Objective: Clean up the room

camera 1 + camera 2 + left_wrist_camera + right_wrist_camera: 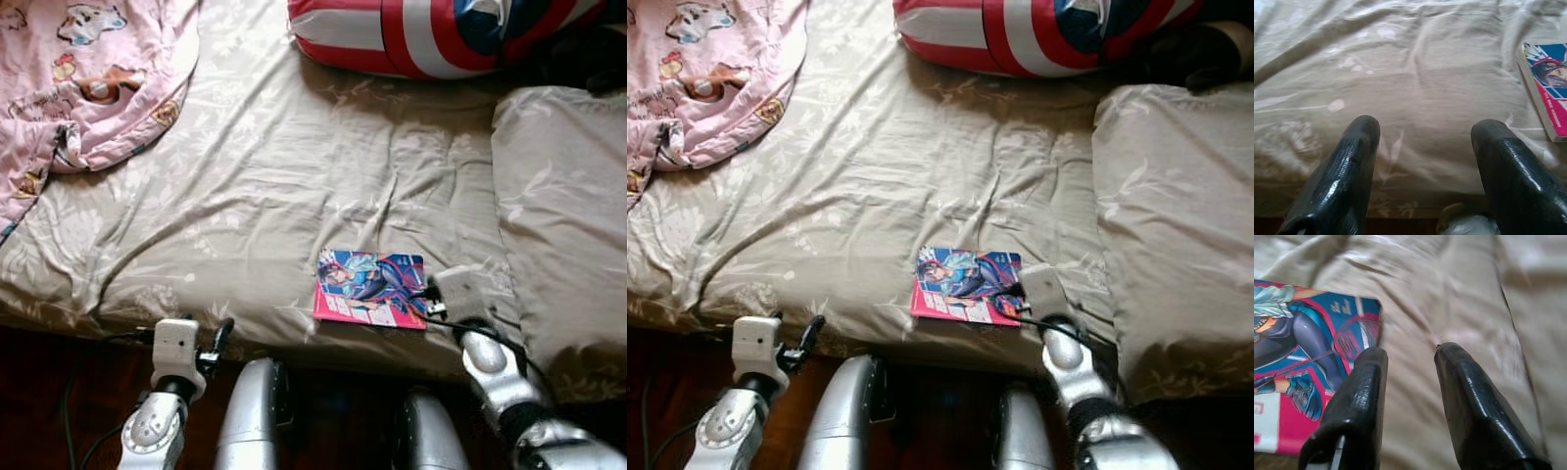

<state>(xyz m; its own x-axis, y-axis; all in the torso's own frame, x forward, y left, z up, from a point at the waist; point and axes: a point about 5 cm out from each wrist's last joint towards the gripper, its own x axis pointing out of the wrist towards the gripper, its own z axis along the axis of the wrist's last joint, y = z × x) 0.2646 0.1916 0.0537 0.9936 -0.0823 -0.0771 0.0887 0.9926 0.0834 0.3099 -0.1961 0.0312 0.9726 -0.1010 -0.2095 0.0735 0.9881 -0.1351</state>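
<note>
1. Fingers (1359, 396) of the right gripper (1408, 350) stand narrowly parted, gripping nothing, one over the comic book's (372, 287) corner
2. Left gripper (1425, 125) fingers spread wide at the bed edge
3. Book lies flat on the beige sheet (294, 176), near the front edge, beside a pillow (563, 196)
4. Pink blanket (88, 69) lies at far left

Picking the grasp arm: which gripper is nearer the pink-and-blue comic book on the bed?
Right. The right gripper sits at the pink-and-blue comic book's right edge, jaws open, one finger over the cover. The left gripper hangs open at the bed's near edge, well off to the book's left.
</note>
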